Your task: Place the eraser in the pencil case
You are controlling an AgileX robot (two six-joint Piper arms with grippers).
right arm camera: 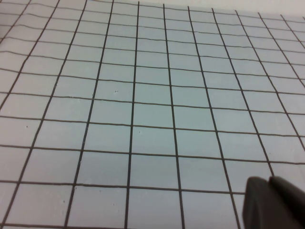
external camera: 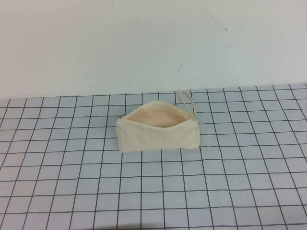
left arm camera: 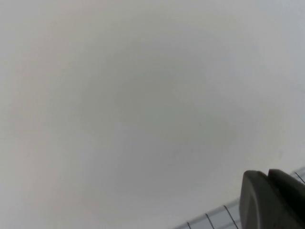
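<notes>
The cream pencil case (external camera: 158, 136) lies on the grid mat in the middle of the high view, its zip mouth open and showing pale peach lining, its loop strap (external camera: 186, 98) at the far right end. The eraser shows in no view. Neither arm shows in the high view. My left gripper (left arm camera: 267, 177) appears only in the left wrist view, its dark fingers pressed together and empty, facing a white wall. My right gripper (right arm camera: 269, 183) appears only in the right wrist view, its fingers together and empty, over bare grid squares.
The grid mat (external camera: 230, 182) covers the table up to a plain white wall (external camera: 144, 43) at the back. A strip of the mat's edge (left arm camera: 214, 220) shows in the left wrist view.
</notes>
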